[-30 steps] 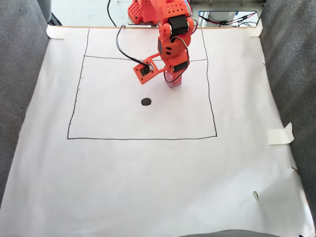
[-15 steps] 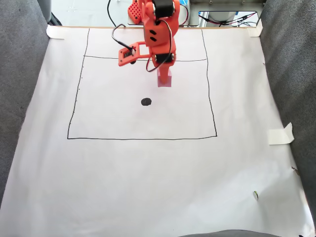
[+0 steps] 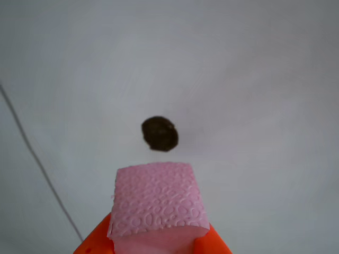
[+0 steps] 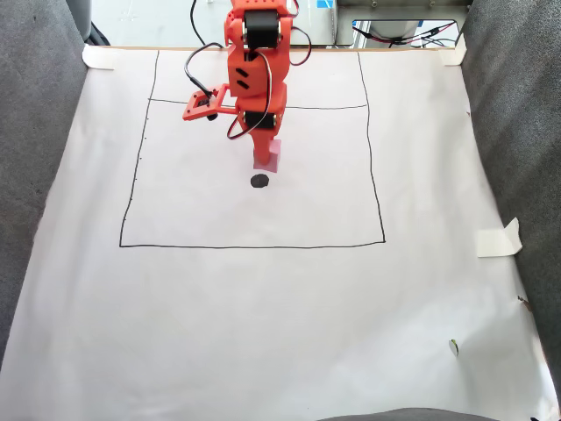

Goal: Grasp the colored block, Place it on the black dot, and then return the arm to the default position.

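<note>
The pink foam cube (image 3: 158,203) with its embossed oval pattern is held between my orange jaws at the bottom of the other view. In the fixed view the pink cube (image 4: 269,156) hangs under the orange arm (image 4: 252,70), clamped in my gripper (image 4: 266,154), which is shut on it. The black dot (image 4: 259,181) lies on the white paper just below and slightly left of the cube. In the other view the black dot (image 3: 159,133) sits a short way beyond the cube's far edge, uncovered. The cube appears lifted above the paper.
White paper (image 4: 263,307) covers the table, with a thin black drawn square (image 4: 252,246) around the dot. A thin dark line (image 3: 37,164) crosses the left of the other view. Grey fabric (image 4: 35,158) flanks both sides. Tape pieces (image 4: 498,239) hold the paper's edges.
The arm has swung left with the pink cube in its gripper, carrying it from right of the dot to just above it.
</note>
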Robot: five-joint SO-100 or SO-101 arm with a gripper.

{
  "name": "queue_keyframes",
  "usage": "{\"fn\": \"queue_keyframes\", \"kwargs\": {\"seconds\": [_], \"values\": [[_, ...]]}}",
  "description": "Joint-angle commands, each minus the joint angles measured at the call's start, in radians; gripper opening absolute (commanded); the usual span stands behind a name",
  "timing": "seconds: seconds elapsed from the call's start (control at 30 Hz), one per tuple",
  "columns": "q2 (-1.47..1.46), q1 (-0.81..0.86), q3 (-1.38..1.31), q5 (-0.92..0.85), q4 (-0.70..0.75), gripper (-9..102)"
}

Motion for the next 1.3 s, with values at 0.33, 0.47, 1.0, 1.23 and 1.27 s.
{"fn": "queue_keyframes", "kwargs": {"seconds": [0.33,0.47,1.0,1.23,1.27], "values": [[-0.103,0.035,-0.146,0.044,0.002,0],[-0.12,0.048,-0.149,0.043,-0.002,0],[-0.219,0.063,-0.279,0.034,0.058,0],[-0.236,0.057,-0.282,0.026,0.069,0],[-0.239,0.055,-0.282,0.026,0.071,0]]}}
